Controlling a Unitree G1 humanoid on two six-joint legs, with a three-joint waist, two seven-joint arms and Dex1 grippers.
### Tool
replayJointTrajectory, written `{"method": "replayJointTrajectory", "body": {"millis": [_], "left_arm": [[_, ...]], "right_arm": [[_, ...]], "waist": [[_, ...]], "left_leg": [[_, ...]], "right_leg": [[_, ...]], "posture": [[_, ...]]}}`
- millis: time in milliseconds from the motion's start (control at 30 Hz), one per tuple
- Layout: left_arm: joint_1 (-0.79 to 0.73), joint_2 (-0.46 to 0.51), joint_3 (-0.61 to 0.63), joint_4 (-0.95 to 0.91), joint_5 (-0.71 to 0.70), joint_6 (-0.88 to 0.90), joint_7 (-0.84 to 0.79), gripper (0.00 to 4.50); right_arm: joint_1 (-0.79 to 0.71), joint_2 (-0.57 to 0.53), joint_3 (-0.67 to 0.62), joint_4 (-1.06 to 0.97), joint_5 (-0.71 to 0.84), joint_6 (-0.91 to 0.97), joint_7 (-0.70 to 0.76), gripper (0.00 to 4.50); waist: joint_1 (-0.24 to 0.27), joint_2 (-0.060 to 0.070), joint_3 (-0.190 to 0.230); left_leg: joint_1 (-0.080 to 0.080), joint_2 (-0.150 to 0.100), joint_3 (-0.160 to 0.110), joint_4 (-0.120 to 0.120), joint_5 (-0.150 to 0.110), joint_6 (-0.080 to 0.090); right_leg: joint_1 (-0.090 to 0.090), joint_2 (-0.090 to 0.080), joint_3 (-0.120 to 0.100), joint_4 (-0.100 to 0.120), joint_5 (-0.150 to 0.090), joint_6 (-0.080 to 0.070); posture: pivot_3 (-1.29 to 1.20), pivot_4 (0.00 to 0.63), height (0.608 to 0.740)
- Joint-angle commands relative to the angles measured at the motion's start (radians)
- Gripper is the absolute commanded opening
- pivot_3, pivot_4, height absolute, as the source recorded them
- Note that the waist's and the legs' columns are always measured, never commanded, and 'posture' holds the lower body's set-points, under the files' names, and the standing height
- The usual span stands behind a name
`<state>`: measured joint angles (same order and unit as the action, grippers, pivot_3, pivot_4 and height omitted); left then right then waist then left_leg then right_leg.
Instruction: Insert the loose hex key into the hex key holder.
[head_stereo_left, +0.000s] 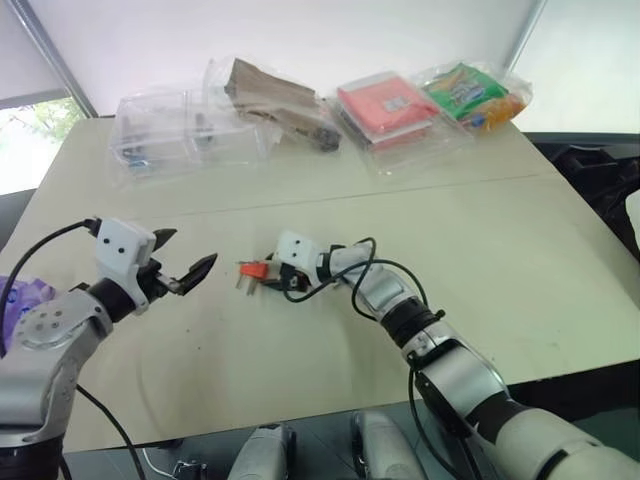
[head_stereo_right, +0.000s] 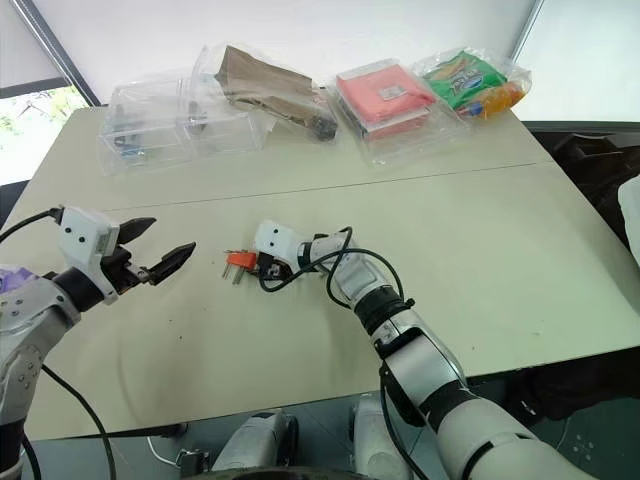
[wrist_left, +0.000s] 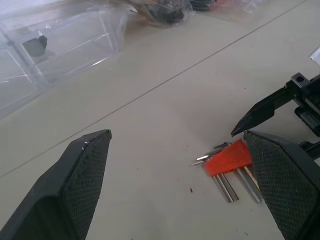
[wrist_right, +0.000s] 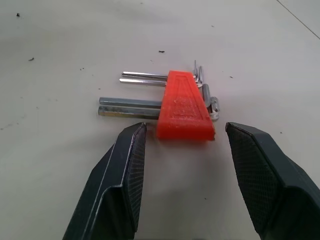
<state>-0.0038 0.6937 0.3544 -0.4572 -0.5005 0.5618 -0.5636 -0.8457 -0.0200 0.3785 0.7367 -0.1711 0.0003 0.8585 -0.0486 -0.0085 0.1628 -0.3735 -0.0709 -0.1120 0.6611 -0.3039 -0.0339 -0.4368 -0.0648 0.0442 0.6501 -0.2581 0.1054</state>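
The hex key holder (wrist_right: 183, 106) is a red-orange block lying flat on the beige table (head_stereo_left: 500, 260), with several grey keys sticking out of both sides. I cannot pick out the loose hex key among them. My right gripper (wrist_right: 185, 131) is open and low over the table, one finger on each side of the holder's near end with a gap on both sides. In the left eye view the holder (head_stereo_left: 255, 269) lies just left of the right gripper (head_stereo_left: 275, 278). My left gripper (head_stereo_left: 190, 250) hangs open and empty, a short way left of the holder, pointing at it.
Along the table's far edge stand clear plastic boxes (head_stereo_left: 160, 135), a brown paper bag in clear wrap (head_stereo_left: 270, 95), a red packet (head_stereo_left: 385, 105) and a green snack packet (head_stereo_left: 470, 95). A black cable (head_stereo_left: 375, 265) loops over my right wrist.
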Motion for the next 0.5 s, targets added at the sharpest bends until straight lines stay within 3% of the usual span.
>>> {"method": "replayJointTrajectory", "body": {"millis": [33, 200, 333, 500], "left_arm": [[-0.002, -0.003, 0.015, -0.040, 0.000, -0.018, 0.005, 4.42], [-0.004, -0.005, 0.016, -0.040, 0.002, -0.017, 0.005, 4.42], [-0.005, -0.008, 0.013, -0.040, 0.003, -0.019, 0.006, 4.50], [-0.006, -0.009, 0.011, -0.038, 0.002, -0.019, 0.004, 4.50]], "right_arm": [[-0.013, 0.025, 0.012, 0.024, -0.001, -0.002, 0.001, 2.62], [-0.017, 0.027, 0.010, 0.040, -0.007, -0.012, -0.012, 2.62], [-0.014, 0.022, 0.010, 0.045, -0.010, -0.015, -0.012, 0.98], [-0.006, 0.010, 0.011, 0.037, -0.023, -0.039, -0.035, 0.99]], "waist": [[0.000, 0.000, 0.000], [0.000, 0.000, 0.000], [0.001, 0.000, 0.000], [0.002, 0.000, 0.000]], "left_leg": [[0.000, 0.000, 0.000, 0.000, 0.000, 0.000], [0.000, 0.000, 0.000, 0.000, 0.000, 0.000], [0.000, 0.000, 0.000, 0.000, 0.000, 0.000], [0.000, 0.000, 0.000, 0.000, 0.000, 0.000]], "right_leg": [[0.000, 0.000, 0.000, 0.000, 0.000, 0.000], [0.000, 0.000, 0.000, 0.000, 0.000, 0.000], [0.000, 0.000, 0.000, 0.000, 0.000, 0.000], [0.000, 0.000, 0.000, 0.000, 0.000, 0.000]], "posture": [[0.00, 0.150, 0.740], [0.00, 0.150, 0.740], [0.00, 0.150, 0.740], [0.00, 0.150, 0.740]]}}
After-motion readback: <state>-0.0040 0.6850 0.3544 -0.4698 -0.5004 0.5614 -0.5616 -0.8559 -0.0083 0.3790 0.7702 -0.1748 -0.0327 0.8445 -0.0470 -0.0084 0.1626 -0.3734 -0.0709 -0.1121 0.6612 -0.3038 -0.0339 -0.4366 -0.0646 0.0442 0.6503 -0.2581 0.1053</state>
